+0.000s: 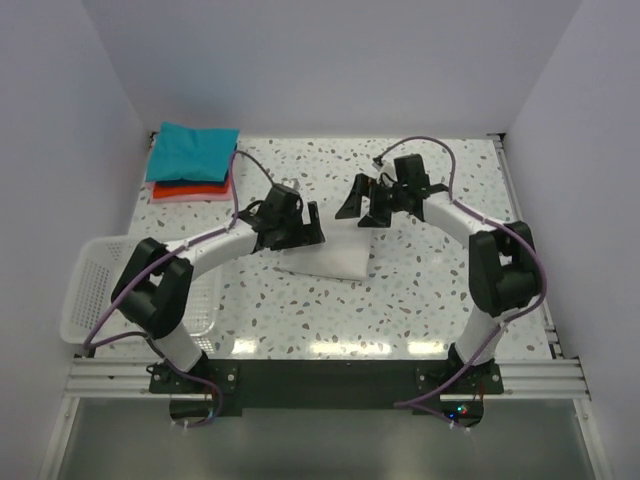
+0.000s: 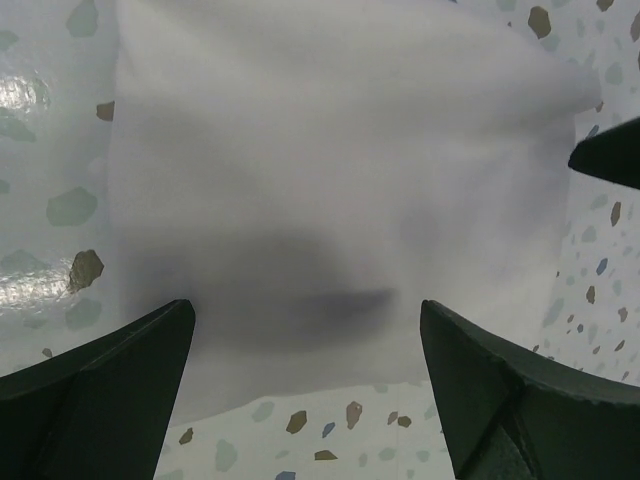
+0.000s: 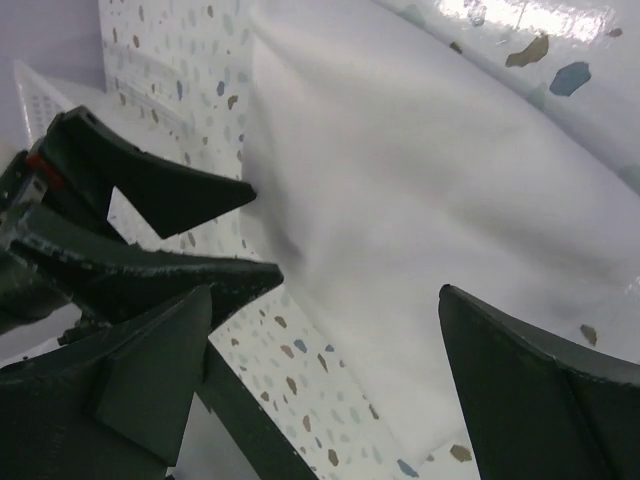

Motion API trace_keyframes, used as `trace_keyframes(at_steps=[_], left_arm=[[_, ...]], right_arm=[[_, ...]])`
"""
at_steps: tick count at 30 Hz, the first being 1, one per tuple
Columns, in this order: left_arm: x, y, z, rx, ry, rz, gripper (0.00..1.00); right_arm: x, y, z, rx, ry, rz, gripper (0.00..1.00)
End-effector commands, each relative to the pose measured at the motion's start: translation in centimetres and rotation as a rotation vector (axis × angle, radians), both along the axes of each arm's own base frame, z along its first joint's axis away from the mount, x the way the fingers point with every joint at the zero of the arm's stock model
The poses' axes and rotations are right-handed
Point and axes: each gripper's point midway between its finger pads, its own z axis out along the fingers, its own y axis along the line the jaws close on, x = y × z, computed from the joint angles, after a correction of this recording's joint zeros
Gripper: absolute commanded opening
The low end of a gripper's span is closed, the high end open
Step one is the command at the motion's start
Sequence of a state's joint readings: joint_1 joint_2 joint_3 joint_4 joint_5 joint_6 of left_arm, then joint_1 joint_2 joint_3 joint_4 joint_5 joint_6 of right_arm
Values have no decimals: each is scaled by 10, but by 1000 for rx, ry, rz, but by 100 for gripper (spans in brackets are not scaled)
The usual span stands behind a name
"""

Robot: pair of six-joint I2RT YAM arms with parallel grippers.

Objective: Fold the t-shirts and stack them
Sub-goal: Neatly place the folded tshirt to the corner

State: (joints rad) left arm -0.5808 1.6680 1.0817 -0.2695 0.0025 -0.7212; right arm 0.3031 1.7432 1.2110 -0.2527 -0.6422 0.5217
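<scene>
Flat on the speckled table [image 1: 440,250], near its middle: white shirt [image 1: 335,262], folded to a compact rectangle and held by neither arm. Close above its far left part, left gripper [image 1: 300,228], fingers spread wide and clamped on nothing. Just beyond its far edge, toward the right, right gripper [image 1: 365,205], likewise spread and empty. At the far left corner, well apart from both grippers: teal shirt [image 1: 193,150] folded on top of red-orange shirt [image 1: 185,189], with a paler layer [image 1: 190,198] showing beneath — too little visible to identify. At the left edge, beside the left arm: white mesh basket [image 1: 85,290].

Step judged in hand: reaching for the folded white shirt, to carry it to the stack. For a clean transfer — lower both grippers to opposite edges of the rectangle, slide one finger under all layers, and pinch the full thickness rather than the top ply alone. Lift level and in step, holding the span between grippers constant to prevent sagging or unfolding. Travel high enough to clear the stack, then set down square on the teal shirt, edges aligned, before parting the fingers. Likely faults: catching a single layer, dragging cloth across the table, landing askew.
</scene>
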Motion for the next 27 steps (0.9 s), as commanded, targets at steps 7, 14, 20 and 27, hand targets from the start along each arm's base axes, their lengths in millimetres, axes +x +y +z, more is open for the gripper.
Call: trace_keyframes(at_steps=[7, 14, 20, 27], left_arm=[[-11, 7, -22, -10, -1, -16, 100], [-26, 21, -39, 34, 36, -4, 100], [-19, 16, -1, -7, -38, -13, 100], [-8, 15, 63, -76, -184, 7, 100]], right_arm=[[53, 6, -54, -48, 52, -7, 99], [74, 6, -66, -71, 48, 9, 99], [72, 7, -22, -62, -26, 53, 99], [20, 3, 56, 40, -166, 76, 99]])
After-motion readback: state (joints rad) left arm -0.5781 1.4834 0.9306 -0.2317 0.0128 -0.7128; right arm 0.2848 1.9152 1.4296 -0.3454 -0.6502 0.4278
